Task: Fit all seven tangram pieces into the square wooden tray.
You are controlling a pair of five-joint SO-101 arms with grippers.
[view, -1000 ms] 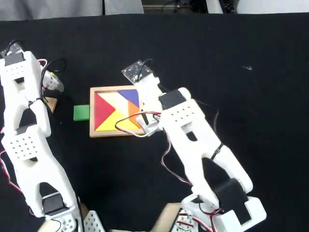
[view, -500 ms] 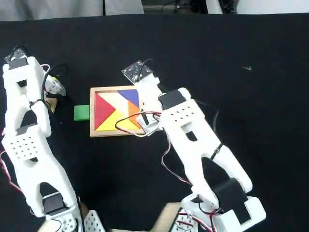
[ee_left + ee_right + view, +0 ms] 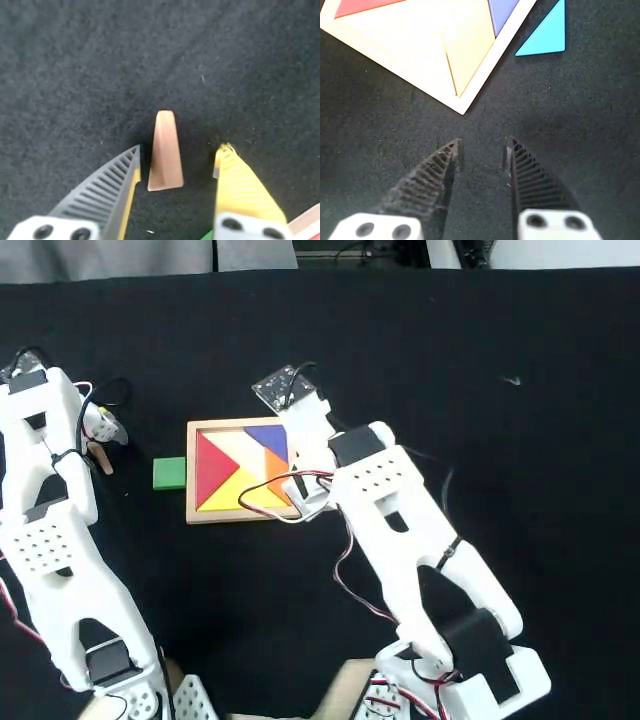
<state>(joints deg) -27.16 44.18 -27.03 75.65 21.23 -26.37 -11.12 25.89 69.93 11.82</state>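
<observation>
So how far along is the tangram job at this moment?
Done: the red piece, blue piece, orange piece and yellow piece lie in the tray. In hand: the open left gripper straddles a tan piece standing on edge, not yet gripped. Left: that piece, the green piece beside the tray, and the cyan triangle outside its edge. The open right gripper hovers over cloth.

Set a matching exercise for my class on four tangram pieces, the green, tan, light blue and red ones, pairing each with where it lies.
Pieces
1. green piece
2. tan piece
3. light blue triangle
4. red triangle

Places
a. inside the tray
b. between the open fingers of the left gripper
c. on the cloth beside the tray, right arm's side
d. on the cloth beside the tray, left arm's side

Pairs: 1-d, 2-b, 3-c, 4-a
</observation>
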